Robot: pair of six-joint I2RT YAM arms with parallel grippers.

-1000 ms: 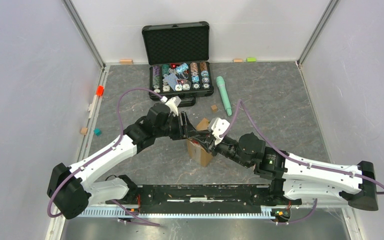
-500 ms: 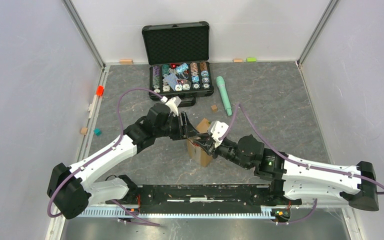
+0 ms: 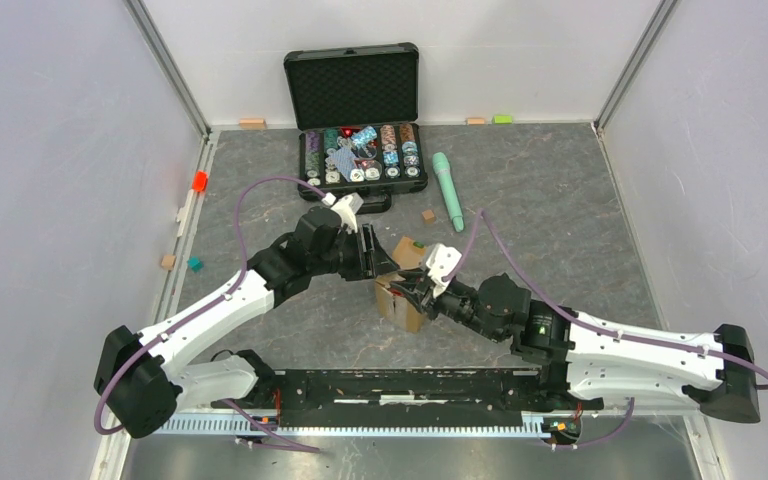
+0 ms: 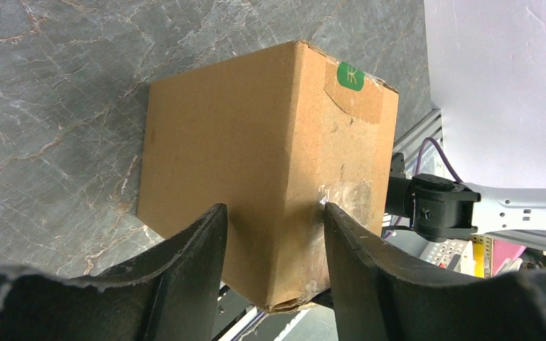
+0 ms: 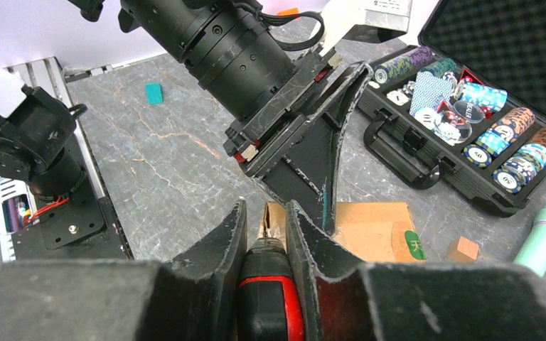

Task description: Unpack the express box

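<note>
L hand clamps express box on desk; R hand pinches red/black tool (tip hidden) right by box.

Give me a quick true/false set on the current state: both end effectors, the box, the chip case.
1. The left end effector has a finger on each side of the express box. True.
2. The right end effector is empty. False: it is clamped on a red and black tool.
3. The chip case is shut. False: its lid stands open and the chips show.
4. A green sticker sits near one corner of the box. True.
5. In the top view, a teal cylinder lies on the table to the right of the case. True.
</note>
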